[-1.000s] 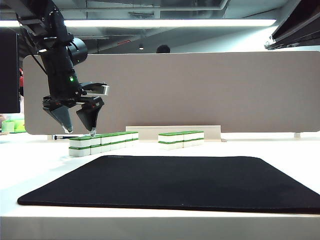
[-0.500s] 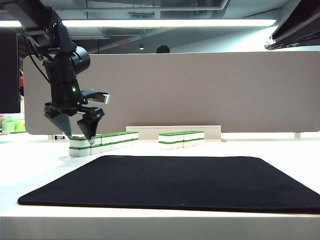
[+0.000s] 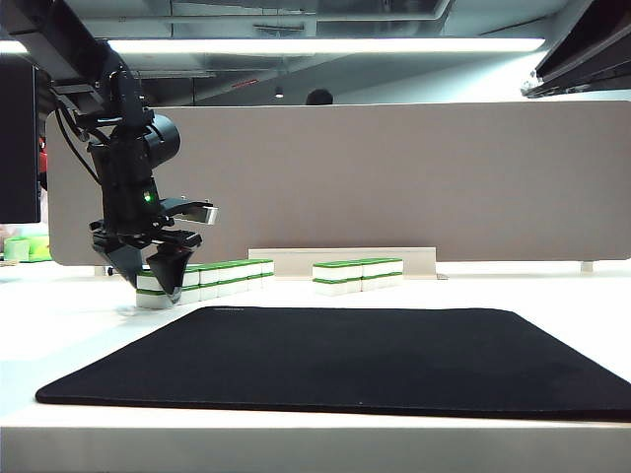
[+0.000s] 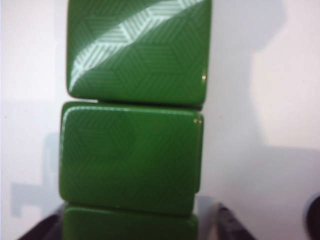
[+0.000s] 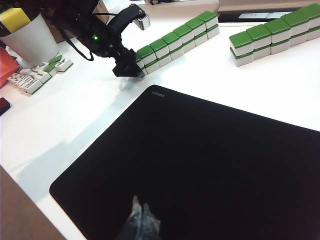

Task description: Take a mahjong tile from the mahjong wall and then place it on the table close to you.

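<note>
The mahjong wall (image 3: pixel 222 275) is a two-high row of white tiles with green tops on the white table (image 3: pixel 69 330), in two stretches; the other stretch (image 3: pixel 358 272) lies to its right. My left gripper (image 3: pixel 153 282) is down over the wall's left end, pointing down, open, with a finger on each side of the end tile (image 4: pixel 130 226). A gap shows beside one dark fingertip (image 4: pixel 231 226). From the right wrist view the left gripper (image 5: pixel 128 68) sits at the end of the wall (image 5: pixel 176 37). My right gripper (image 5: pixel 140 209) hangs shut above the black mat (image 5: pixel 200 160), holding nothing.
The black mat (image 3: pixel 345 355) covers the table's middle, in front of the wall. A white cup (image 5: pixel 31 41) with something yellow in it and several loose tiles (image 5: pixel 35 78) stand at the far left. A grey partition (image 3: pixel 394 177) closes the back.
My left gripper has come down from above the wall's left end until its fingers straddle the end tile, and its jaws have narrowed a little. The right arm has kept still.
</note>
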